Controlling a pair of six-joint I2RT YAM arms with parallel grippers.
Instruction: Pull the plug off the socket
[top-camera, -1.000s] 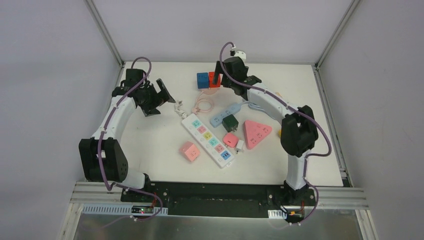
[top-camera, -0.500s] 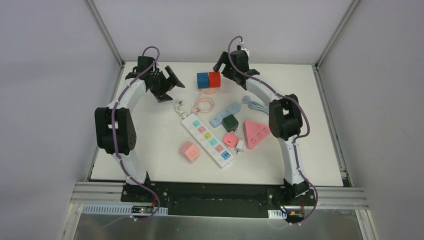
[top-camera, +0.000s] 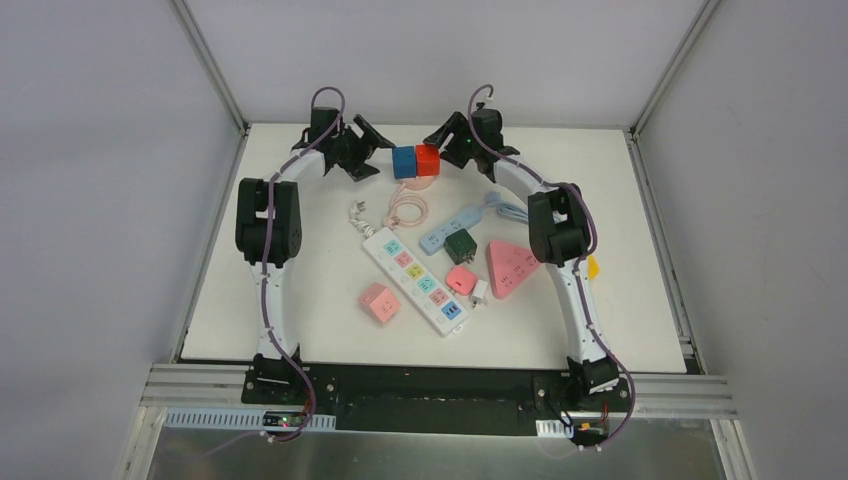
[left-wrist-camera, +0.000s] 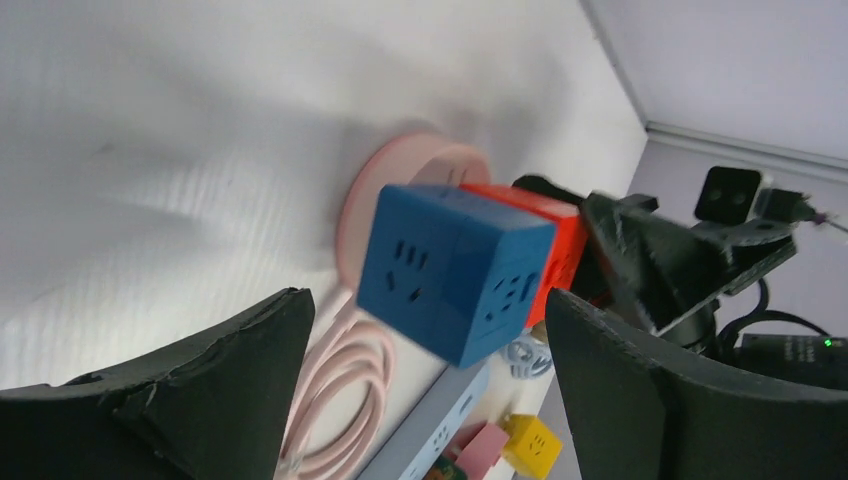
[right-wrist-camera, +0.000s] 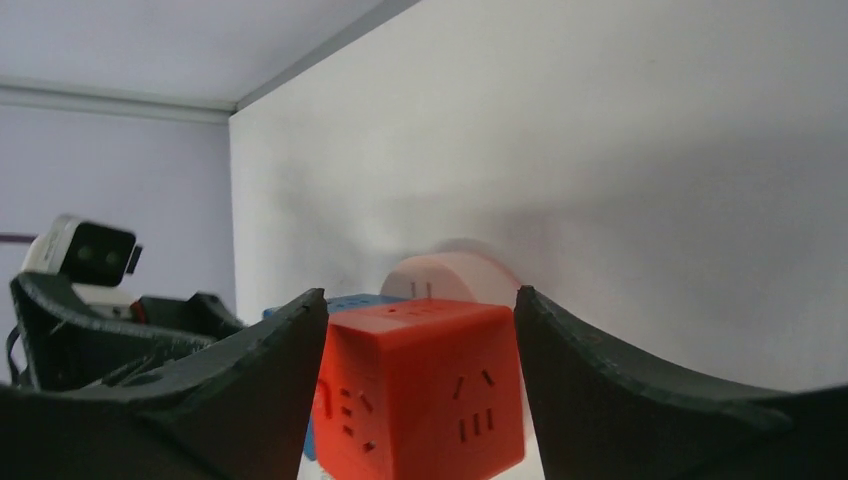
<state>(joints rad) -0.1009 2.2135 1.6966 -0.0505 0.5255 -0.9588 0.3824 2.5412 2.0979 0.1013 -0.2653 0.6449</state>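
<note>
At the far middle of the surface (top-camera: 300, 300): blue cube socket (top-camera: 404, 161) and red cube socket (top-camera: 428, 159), side by side, faces touching.
Joint: whatever lies between the two cubes is hidden in every view.
Just beside the cubes: pink round body (top-camera: 424, 183). A pink coiled cable (top-camera: 408, 208) lies on its near side.
Left end effector (top-camera: 372, 150): at the left side of the blue cube socket, jaws wide. The left wrist view shows the blue cube between the fingers (left-wrist-camera: 200, 390) with a clear gap only on the left. Nothing is held.
Right end effector (top-camera: 441, 147): at the right side of the red cube socket, jaws parted. The right wrist view shows the red cube filling the space between the fingers (right-wrist-camera: 640, 400). Contact cannot be determined.
Nearer the arm bases: white power strip (top-camera: 415, 280), well apart from both end effectors.
</note>
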